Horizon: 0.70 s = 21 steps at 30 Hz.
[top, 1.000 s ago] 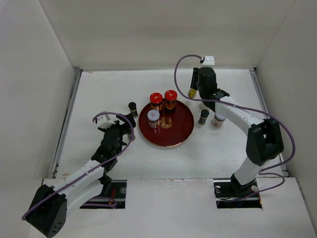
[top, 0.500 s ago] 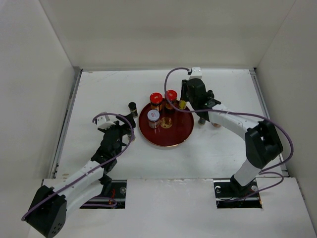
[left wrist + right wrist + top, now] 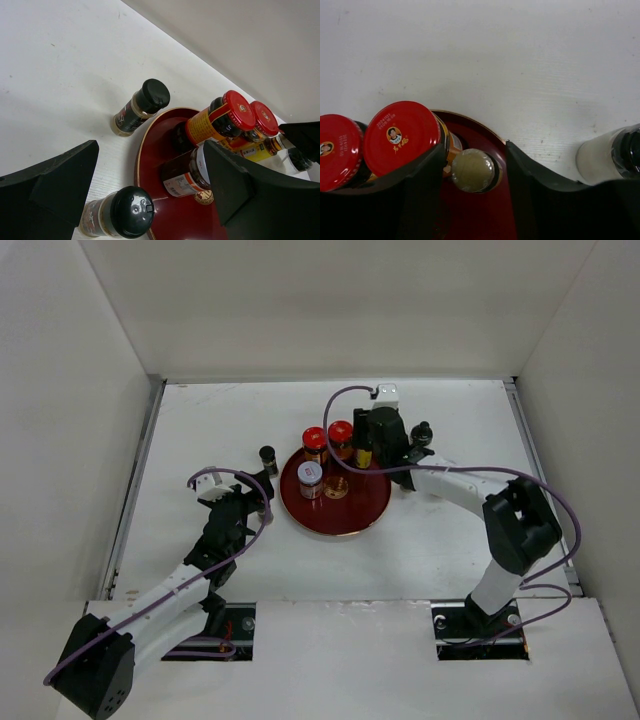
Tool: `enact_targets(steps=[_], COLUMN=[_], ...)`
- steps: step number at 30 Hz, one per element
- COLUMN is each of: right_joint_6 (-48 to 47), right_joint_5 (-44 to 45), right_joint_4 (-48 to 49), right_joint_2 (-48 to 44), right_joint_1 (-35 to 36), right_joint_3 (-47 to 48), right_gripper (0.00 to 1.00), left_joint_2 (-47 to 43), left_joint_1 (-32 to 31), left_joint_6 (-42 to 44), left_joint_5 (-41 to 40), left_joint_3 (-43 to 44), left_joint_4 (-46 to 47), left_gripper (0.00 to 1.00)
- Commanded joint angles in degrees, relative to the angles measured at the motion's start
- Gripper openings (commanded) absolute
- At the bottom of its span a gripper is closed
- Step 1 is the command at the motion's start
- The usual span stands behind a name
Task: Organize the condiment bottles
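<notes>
Two red-lidded jars (image 3: 314, 437) stand on the dark red tray (image 3: 345, 515), upper centre. Beside them, the gold-capped bottle (image 3: 472, 170) sits between the right pincer (image 3: 475, 145), narrowly parted, clear of its cap. The left pincer (image 3: 150, 145) gapes wide and empty over the tabletop (image 3: 220, 420), lower left.

So the tray (image 3: 350, 522) sits dead ahead of me: two jars (image 3: 315, 438) along its back edge, slim bottle (image 3: 364, 452) just right of them, on it too. Two small bottles (image 3: 267, 454) stand off it, on my left.
</notes>
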Motion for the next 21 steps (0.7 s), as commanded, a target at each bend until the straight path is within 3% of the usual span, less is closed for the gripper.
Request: enact_targets(steps=[1,8,17,21], right_joint_6=[0.2,0.8,2.8,2.2], right_joint_5=[1.5,2.6,4.0,8.4], right_joint_4=[5.8,4.5,3.3,0.7], right_joint_2=[-0.5,-7.0,-15.8,-15.6], right_joint_1=[1.1,1.1,-4.2,-8.2], right_joint_3=[-0.6,-3.5,-10.8,-11.5], right_gripper=[0.63,0.75,0.76,0.87], left_joint_2=[-0.8,-0.8,-0.7,-0.4], left_joint_1=[0.4,0.3,0.2,0.1], left_joint_6=[-0.6,-0.6,-0.6,-0.6], left_joint_5=[0.4,0.4,0.4,0.4], left_joint_3=[-0.3,-0.3,-0.2,-0.2], left_joint_4=[2.9,2.9,2.9,2.9], left_gripper=[0.86,0.86,0.86,0.86])
